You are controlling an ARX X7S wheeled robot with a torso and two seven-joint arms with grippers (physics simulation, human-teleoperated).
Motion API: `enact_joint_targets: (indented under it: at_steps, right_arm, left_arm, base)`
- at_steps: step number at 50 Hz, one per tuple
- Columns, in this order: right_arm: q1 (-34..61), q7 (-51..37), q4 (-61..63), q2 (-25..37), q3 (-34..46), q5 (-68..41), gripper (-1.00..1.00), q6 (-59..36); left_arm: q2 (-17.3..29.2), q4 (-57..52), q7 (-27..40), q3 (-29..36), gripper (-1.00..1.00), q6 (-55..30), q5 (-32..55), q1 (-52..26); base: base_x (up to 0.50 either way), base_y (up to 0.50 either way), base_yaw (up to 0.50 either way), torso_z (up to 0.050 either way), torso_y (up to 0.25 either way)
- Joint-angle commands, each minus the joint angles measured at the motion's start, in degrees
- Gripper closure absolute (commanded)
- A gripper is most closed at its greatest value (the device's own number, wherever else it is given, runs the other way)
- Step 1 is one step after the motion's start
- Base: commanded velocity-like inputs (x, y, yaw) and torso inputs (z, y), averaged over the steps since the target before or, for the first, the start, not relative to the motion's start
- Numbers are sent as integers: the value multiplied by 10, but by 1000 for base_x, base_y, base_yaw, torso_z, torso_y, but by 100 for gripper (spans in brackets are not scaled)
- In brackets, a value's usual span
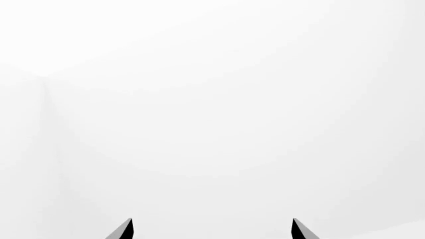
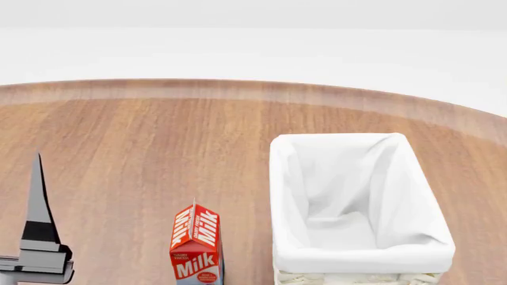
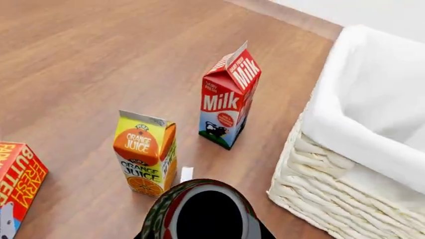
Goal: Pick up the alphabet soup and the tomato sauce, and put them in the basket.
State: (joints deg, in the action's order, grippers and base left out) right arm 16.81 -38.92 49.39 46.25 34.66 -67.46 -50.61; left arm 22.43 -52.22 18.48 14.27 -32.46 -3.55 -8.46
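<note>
The tomato sauce (image 3: 161, 211), a can with a red and green label and a silvery rim, fills the near end of the right wrist view, held above the table. My right gripper (image 3: 206, 235) is shut on it, only dark finger edges showing beside it. The basket (image 3: 312, 169), cream wicker with white lining, stands close beside the can; in the head view the basket (image 2: 360, 254) looks empty. My left gripper (image 1: 212, 230) is open, facing a blank white wall. One of its fingers (image 2: 37, 202) rises at the head view's left edge. The alphabet soup is out of view.
A red milk carton (image 2: 196, 246) stands just left of the basket, also the milk carton (image 3: 229, 94) in the right wrist view. An orange juice carton (image 3: 145, 152) and a butter box (image 3: 17, 174) stand nearby. The wooden table's curved far edge (image 2: 253, 89) meets a white wall.
</note>
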Motion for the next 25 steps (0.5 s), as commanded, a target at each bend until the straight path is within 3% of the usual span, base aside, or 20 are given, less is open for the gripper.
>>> enact_joint_targets:
  at_steps: [1,16,25]
  right_arm:
    - [69,-25,10,15,-51,-63,100,-14]
    - [216,-72,-11,19,-95,-171,100,-33]
    - [253,-46,-63,-5,-84,-132,100,-42]
  left_arm:
    - [1,-1,2,0,-100,3,1,2]
    - [2,-2,3,0,-100,0,2,1]
    - [3,-4,3,-1,-100,-3,4,0]
  base:
    - [0,0,0,0,0]
    - [0,0,0,0,0]
    - [0,0,0,0,0]
